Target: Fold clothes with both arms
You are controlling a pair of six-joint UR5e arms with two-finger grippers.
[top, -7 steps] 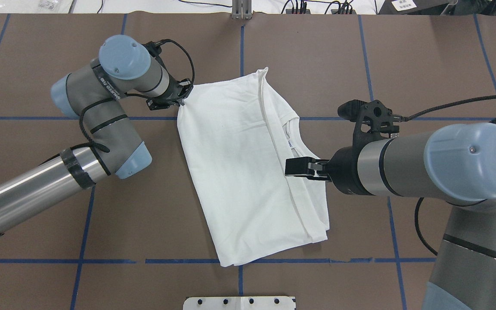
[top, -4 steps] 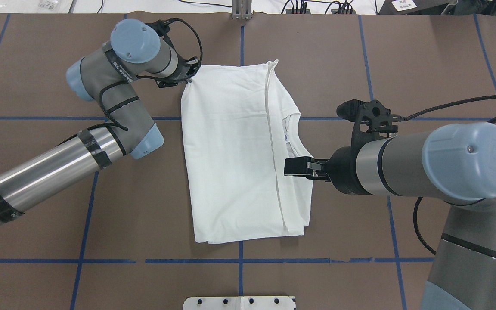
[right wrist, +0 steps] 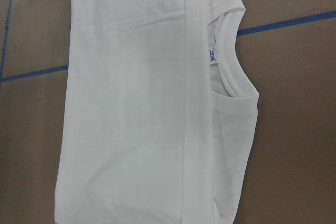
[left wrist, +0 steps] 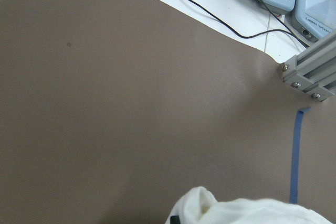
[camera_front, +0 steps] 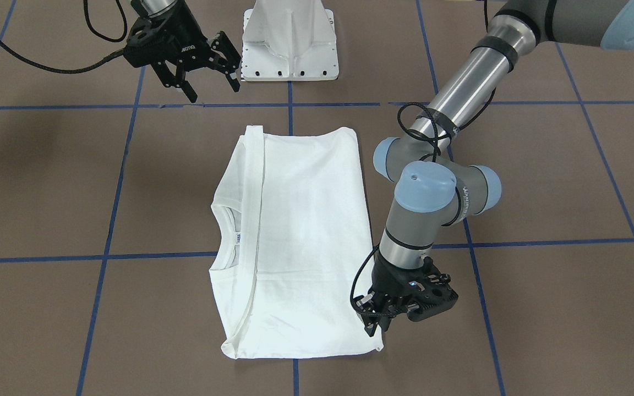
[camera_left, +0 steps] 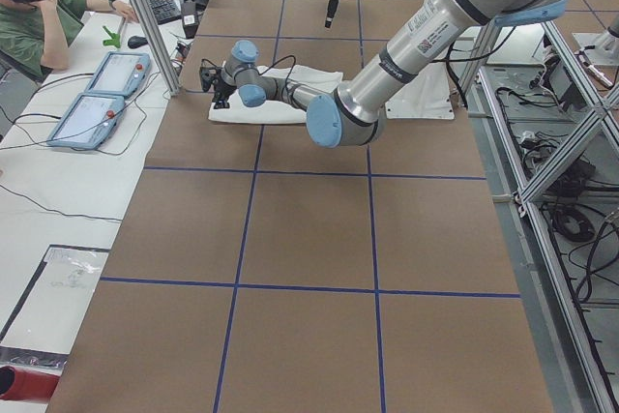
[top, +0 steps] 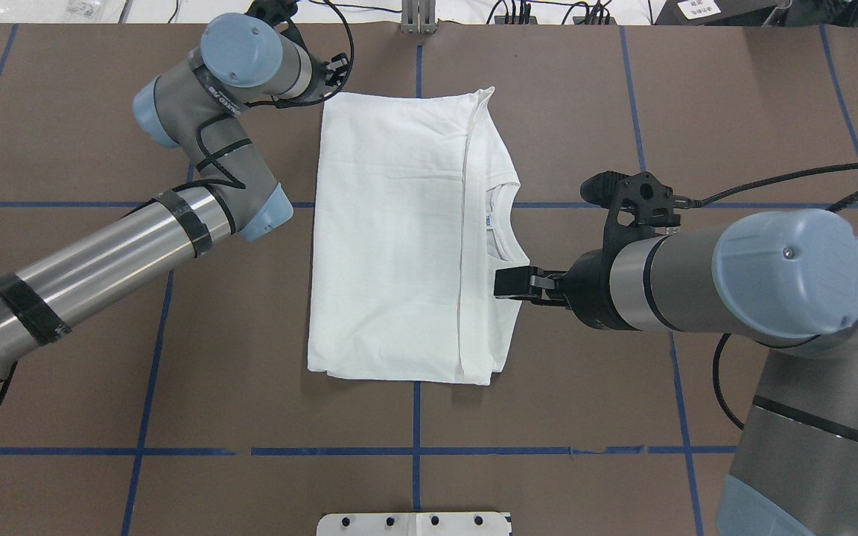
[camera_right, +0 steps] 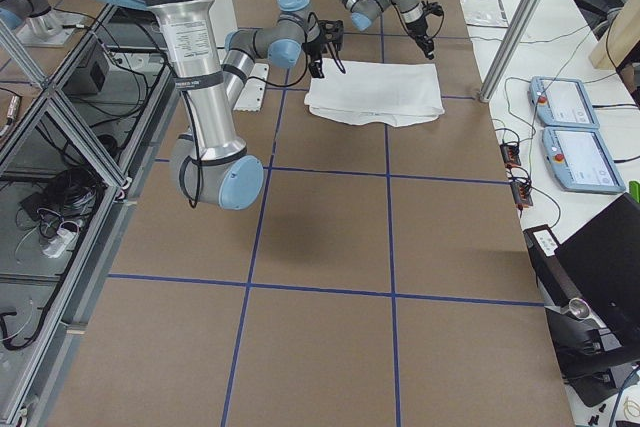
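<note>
The left claw (camera_front: 375,328) is releasing the T-shirt (camera_front: 306,236) at its 5 o'clock corner, probably after squaring it, while the right claw (camera_front: 211,88) is hovering wide open.

Left arm (top: 101,253) & right arm (top: 667,279): grey/silver, lt-blue caps (top: 790,275), blk cables (top: 771,182), blk tape (top: 27,316).

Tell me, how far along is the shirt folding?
Done: sleeves and sides look folded in, and the T-shirt lies as a flat rectangle. In hand: the left tool is releasing its far corner, while the right tool hangs open above. Left: probably one more fold across.
</note>
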